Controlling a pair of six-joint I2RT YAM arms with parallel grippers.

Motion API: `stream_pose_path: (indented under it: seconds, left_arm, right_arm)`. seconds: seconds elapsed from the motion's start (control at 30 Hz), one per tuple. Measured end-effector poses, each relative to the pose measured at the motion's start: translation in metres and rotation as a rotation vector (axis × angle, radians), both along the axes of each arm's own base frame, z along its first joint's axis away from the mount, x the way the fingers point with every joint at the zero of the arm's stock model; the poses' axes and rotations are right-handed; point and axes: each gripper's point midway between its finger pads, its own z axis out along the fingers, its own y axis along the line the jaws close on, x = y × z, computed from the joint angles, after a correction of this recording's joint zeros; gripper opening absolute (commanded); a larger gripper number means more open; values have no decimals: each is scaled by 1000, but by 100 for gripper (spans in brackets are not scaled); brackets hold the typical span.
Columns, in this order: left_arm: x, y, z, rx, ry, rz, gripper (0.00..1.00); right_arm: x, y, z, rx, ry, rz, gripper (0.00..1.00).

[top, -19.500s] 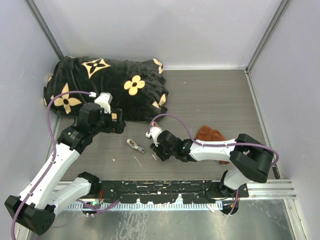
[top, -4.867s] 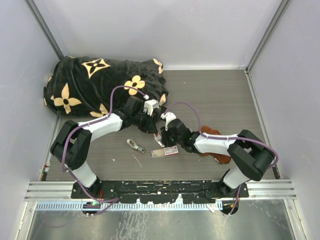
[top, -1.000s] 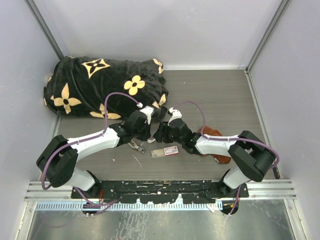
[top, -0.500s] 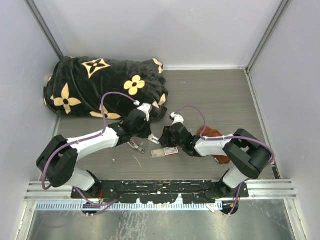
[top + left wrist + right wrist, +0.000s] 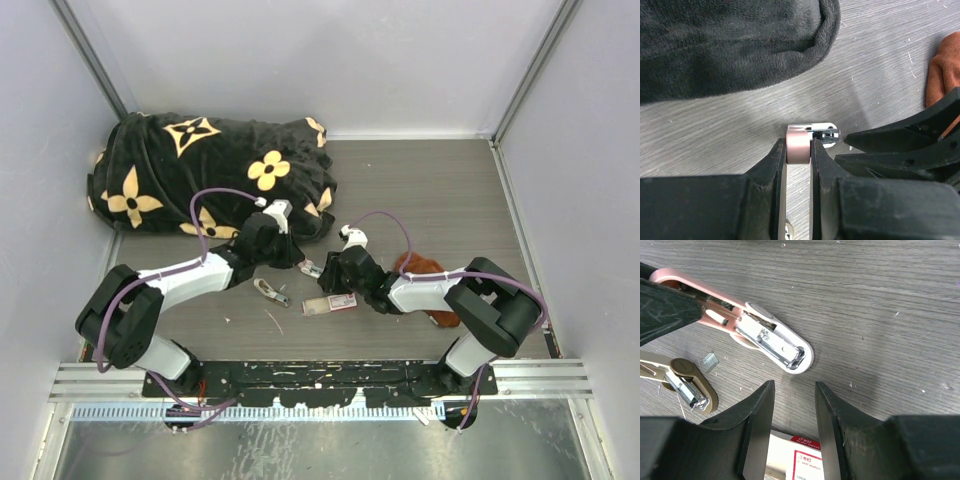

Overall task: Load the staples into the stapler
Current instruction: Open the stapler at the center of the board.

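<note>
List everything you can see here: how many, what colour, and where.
stapler: one, pink and white, in the left gripper
staple box: one, white with red label, by the right gripper
loose staples: one silvery strip, beside the stapler
small tool: one, tan and metal, left of staple box
blanket: one, black with yellow flowers, far left
cloth: one, rust-brown, right of the staple box
left gripper: one, black, shut on the stapler
right gripper: one, black, open beside the staple box
</note>
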Motion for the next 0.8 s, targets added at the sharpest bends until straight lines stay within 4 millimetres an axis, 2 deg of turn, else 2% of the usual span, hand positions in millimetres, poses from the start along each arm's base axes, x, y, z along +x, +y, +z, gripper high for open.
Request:
stream_pose_path:
  seconds: [0.2,0.3,0.53,0.8]
  left_arm:
    - [5,-4,-10,-9,8,-40,0]
    - [8,-6,-10,-30,19,-62,5]
    - [12,-9,-11,-48,31,-90,27]
    - [7,-13,-14,-52,42,-124,52]
  right_arm:
    - [0,0,0,-1,-2,-1,45]
    - [0,0,0,-3,-3,0,46]
    - [1,-1,2,-2,-10,2,51]
    - [-6,-11,6,-22,-14,6,56]
